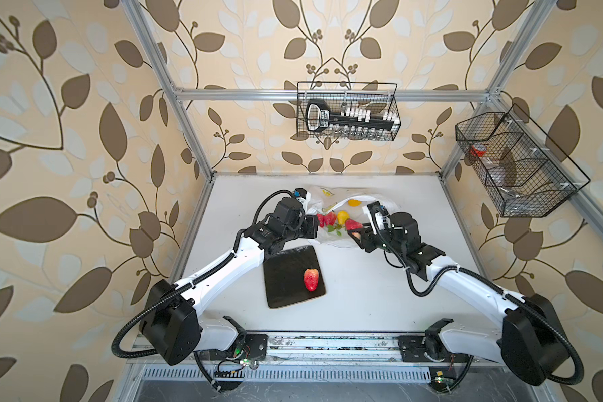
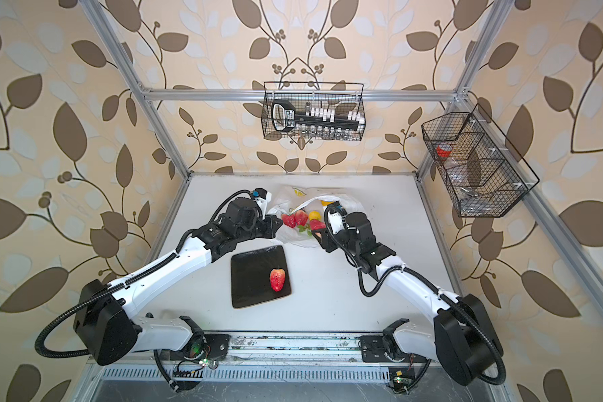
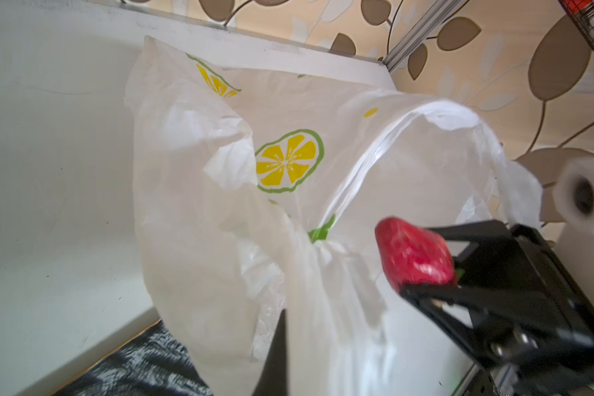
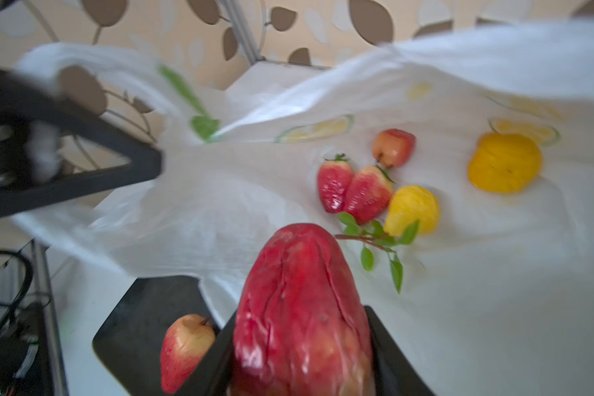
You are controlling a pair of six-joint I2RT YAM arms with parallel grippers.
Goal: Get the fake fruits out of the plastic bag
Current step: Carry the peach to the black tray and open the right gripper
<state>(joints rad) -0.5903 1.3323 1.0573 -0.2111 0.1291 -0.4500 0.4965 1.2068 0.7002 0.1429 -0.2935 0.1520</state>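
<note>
The left gripper, pinched together on the plastic bag mid-frame in both top views, props its mouth open. The right gripper clamps 1 red strawberry, ready for the black tray below, where 1 tray strawberry sits. Other fake fruits lie inside.

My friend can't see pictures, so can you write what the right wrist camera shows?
A red strawberry sits pinched in the right tool, close to the camera. Behind it, three more red fruits, two yellow ones and a leafy sprig lie in the open plastic bag; another strawberry rests on the black tray.
</note>
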